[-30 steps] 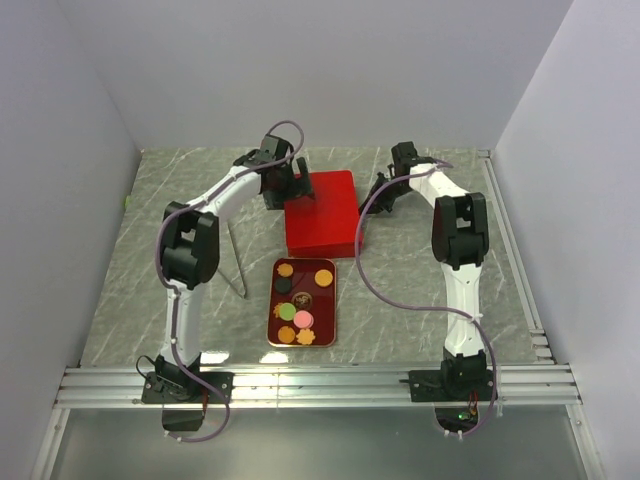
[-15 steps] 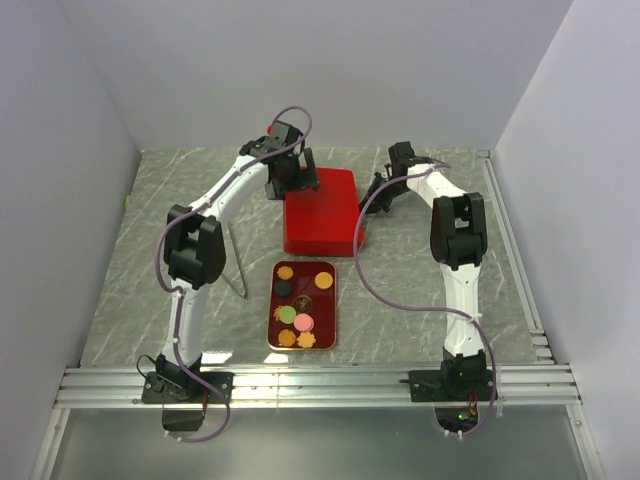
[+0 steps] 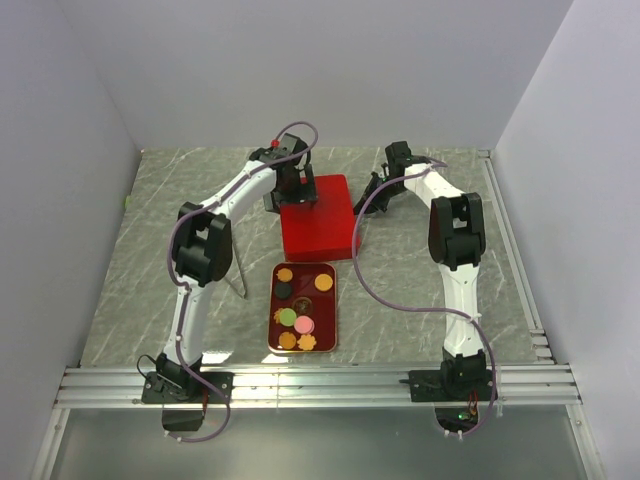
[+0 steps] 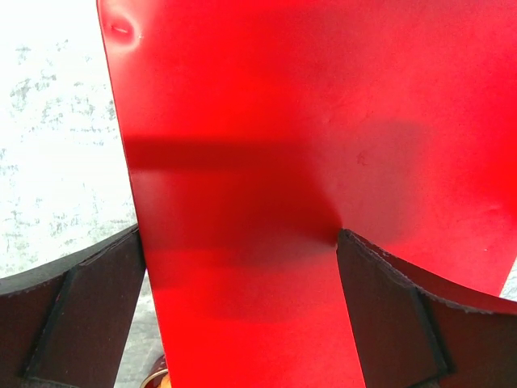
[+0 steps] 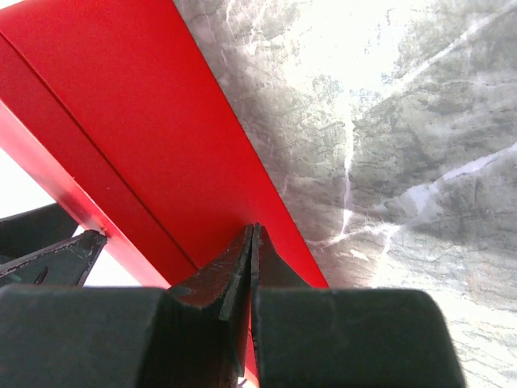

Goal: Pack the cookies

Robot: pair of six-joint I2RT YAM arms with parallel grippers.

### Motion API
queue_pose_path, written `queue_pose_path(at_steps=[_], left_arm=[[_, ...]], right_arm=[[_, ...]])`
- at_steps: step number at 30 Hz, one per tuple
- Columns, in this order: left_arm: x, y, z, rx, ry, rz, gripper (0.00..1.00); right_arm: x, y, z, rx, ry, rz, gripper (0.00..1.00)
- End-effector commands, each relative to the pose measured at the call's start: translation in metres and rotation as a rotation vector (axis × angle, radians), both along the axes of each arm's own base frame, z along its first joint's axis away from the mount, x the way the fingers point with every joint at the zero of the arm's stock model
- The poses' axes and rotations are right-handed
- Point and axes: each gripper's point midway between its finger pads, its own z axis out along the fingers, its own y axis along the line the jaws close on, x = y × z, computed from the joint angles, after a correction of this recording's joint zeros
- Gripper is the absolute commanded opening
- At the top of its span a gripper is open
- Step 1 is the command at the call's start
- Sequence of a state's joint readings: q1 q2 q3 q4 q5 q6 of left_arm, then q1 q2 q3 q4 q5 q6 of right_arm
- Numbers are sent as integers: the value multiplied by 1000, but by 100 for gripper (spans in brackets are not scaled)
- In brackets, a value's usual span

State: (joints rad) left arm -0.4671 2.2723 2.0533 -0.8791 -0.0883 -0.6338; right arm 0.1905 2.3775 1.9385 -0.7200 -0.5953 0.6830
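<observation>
The cookies (image 3: 299, 305), orange, green, pink and dark rounds, lie in a dark gold-rimmed tray (image 3: 334, 300) in the middle of the table. Just behind it sits a red lid (image 3: 322, 222). My left gripper (image 3: 297, 190) is open at the lid's far left side. In the left wrist view its fingers (image 4: 240, 234) straddle the red lid (image 4: 283, 105), the right pad touching it. My right gripper (image 3: 378, 190) is at the lid's far right side. Its jaws (image 5: 253, 229) are pressed together on the edge of the red lid (image 5: 137, 113), with red showing between them.
A thin bent metal rod (image 3: 237, 262) lies on the grey marble table (image 3: 430, 260) left of the tray. White walls close in the left, back and right sides. An aluminium rail (image 3: 320, 385) runs along the near edge by the arm bases.
My left gripper has opened slightly wider. The red lid has slid slightly nearer the tray. The right gripper stays shut at the lid's right side.
</observation>
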Motion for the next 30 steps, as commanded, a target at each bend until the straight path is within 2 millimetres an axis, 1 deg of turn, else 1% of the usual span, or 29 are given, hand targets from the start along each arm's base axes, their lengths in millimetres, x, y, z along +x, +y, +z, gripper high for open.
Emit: queue_pose_path(at_steps=[1,4,6,8,10,13,14,15,17,18,19,21,22,23,24,25,26,27,28,29,30], left_arm=[[-23,-19,-4,-17,38,-47,99],[-16,-13,8,-3,5,-37,99],[-13,-13,14,2,-12,-40,99],[-13,-15,14,-3,-8,-43,99],[-13,-15,13,-7,-8,-43,99],[-12,-14,17,-11,-21,-40,100],[-10,-13,23,-17,-33,-39,99],[-8,-12,27,-26,-41,-35,99],[-1,-6,37,-44,-59,-16,99],[1,-2,42,-49,-67,-11,100],[6,5,50,-62,-81,6,99],[9,13,58,-71,-93,20,99],[12,23,67,-78,-108,38,100],[14,27,71,-83,-120,45,99],[15,31,77,-89,-129,53,99],[16,38,89,-106,-152,64,99],[17,43,92,-110,-160,70,99],[17,47,98,-118,-172,75,100],[18,55,104,-122,-185,88,100],[16,61,114,-125,-207,93,99],[15,67,120,-121,-221,104,100]], right_arm=[[-11,47,27,123,-27,106,5],[-11,46,27,120,-27,102,5],[-12,47,27,122,-26,102,5],[-12,48,26,120,-23,102,4],[-11,47,29,116,-31,105,4],[-8,39,32,85,-48,100,4],[-6,36,37,81,-60,96,4],[-6,31,36,67,-60,88,4],[-2,22,44,57,-84,67,5],[0,16,45,40,-90,55,6],[1,10,50,33,-102,45,7],[3,1,55,15,-110,32,12],[6,-7,61,-2,-129,18,15],[7,-13,65,-14,-134,7,21],[8,-17,69,-24,-146,1,23],[12,-23,78,-41,-174,-12,25],[13,-31,82,-51,-178,-28,27],[15,-35,89,-57,-195,-37,28],[16,-39,101,-61,-219,-43,29],[15,-43,105,-74,-223,-51,29],[16,-44,113,-76,-244,-52,30]])
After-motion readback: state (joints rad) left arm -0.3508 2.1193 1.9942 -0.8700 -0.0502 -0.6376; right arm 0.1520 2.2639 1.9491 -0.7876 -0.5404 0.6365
